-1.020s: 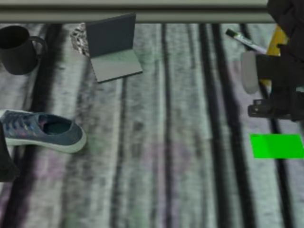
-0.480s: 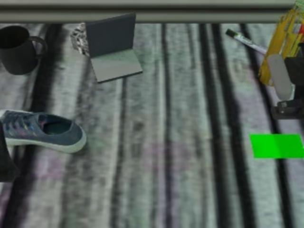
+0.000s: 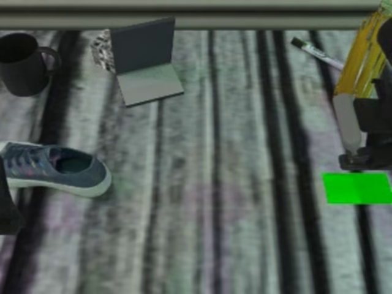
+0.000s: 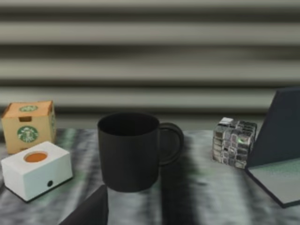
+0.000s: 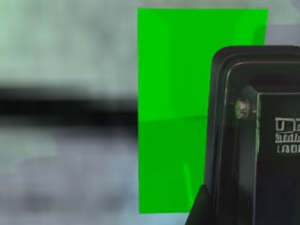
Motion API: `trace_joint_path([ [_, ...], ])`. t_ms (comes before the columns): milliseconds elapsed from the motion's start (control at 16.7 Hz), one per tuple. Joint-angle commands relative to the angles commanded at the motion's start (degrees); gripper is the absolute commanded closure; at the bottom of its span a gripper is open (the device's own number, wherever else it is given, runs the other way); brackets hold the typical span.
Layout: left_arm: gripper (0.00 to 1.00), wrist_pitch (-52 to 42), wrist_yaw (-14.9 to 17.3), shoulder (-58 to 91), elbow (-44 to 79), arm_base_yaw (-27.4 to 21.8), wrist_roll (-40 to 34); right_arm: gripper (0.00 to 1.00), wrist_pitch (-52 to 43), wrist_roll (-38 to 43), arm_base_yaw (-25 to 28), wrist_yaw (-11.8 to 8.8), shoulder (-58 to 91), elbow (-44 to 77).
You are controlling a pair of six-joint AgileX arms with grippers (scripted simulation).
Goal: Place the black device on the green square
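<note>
The right claw (image 3: 367, 160) hangs at the right edge of the desk (image 3: 233, 202), just above the far edge of the green square (image 3: 357, 187) as the top view shows it. The black device (image 5: 255, 140) fills the near part of the right wrist view, directly under the camera, with the green square (image 5: 187, 108) spread behind and beside it. In the top view the device (image 3: 358, 162) shows only as a dark end at the tip of the right arm, overlapping the upper rim of the square. The right claw appears to be pinching the device, though its fingers are hidden by the arm's body from above and barely enter the wrist view. Whether the device touches the square or is held clear of it cannot be told.

Beyond the claw, toward the back of the desk, a yellow object (image 3: 362, 52) leans at the right edge, and a marker pen (image 3: 316, 52) lies just to its left.

The left claw (image 3: 7, 208) is parked at the left edge of the desk, well apart from the right claw; whether it is spread or pressed together cannot be told. Just beside it lies a blue sneaker (image 3: 55, 169). Farther back stand a black mug (image 4: 131, 150), a small grey laptop (image 3: 144, 61) with its lid raised, and a mirrored cube (image 4: 233, 141) between mug and laptop. The left wrist view also shows a white box (image 4: 36, 169) with an orange round top and a tan carton (image 4: 29, 123) with green logos beside the mug.
</note>
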Motion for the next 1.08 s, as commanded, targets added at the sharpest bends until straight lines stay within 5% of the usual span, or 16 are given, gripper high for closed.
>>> trace_joint_path([
  [540, 0.0, 0.0, 0.0, 0.0, 0.0, 0.0, 0.0, 1.0, 9.56, 0.33, 0.35, 0.0, 3.43, -6.19],
  [1080, 0.0, 0.0, 0.0, 0.0, 0.0, 0.0, 0.0, 0.32, 9.56, 0.33, 0.35, 0.0, 3.43, -6.19],
])
